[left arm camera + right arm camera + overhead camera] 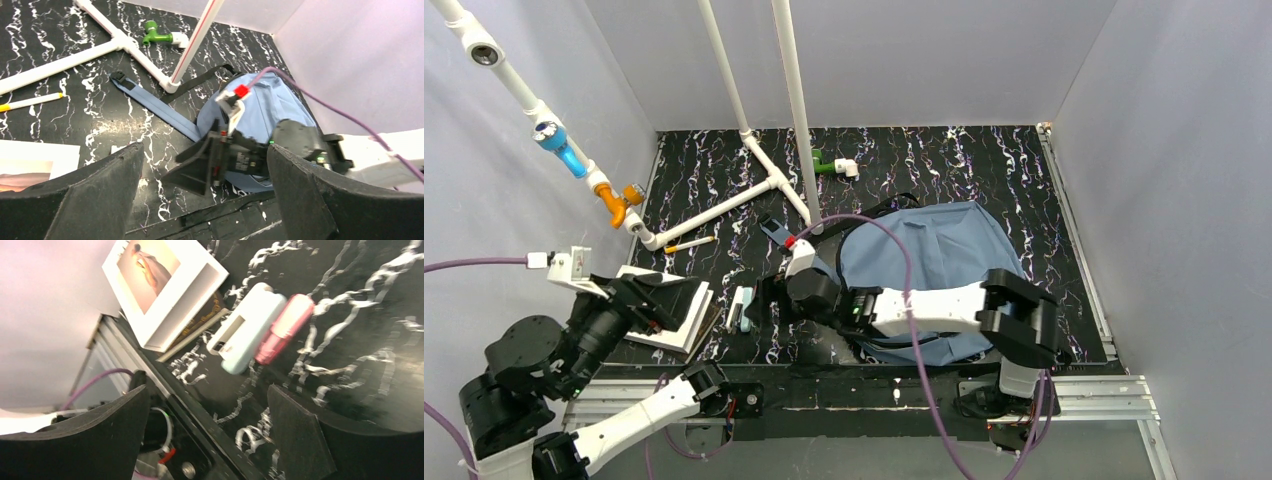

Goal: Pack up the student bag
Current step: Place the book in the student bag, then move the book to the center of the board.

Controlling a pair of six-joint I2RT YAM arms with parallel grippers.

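Top external view: the student bag (944, 260) lies flat on the right half of the table (984, 160), reaching toward its near edge, with my right arm (934, 305) stretched across it. My right gripper (207, 405) is spread wide above a pale oblong item (245, 335), grasping nothing. My left gripper (202, 165) is likewise released.

A white-bordered book (160, 285) is lying at the near edge of the black marbled table (984, 170). A mint-and-white case (245, 335) is lying beside it, with a pink cylinder (285, 329) alongside. A yellow-tipped pen (689, 243) is resting beside a white pipe frame (714, 210). A green fitting (824, 165) is lying farther back.
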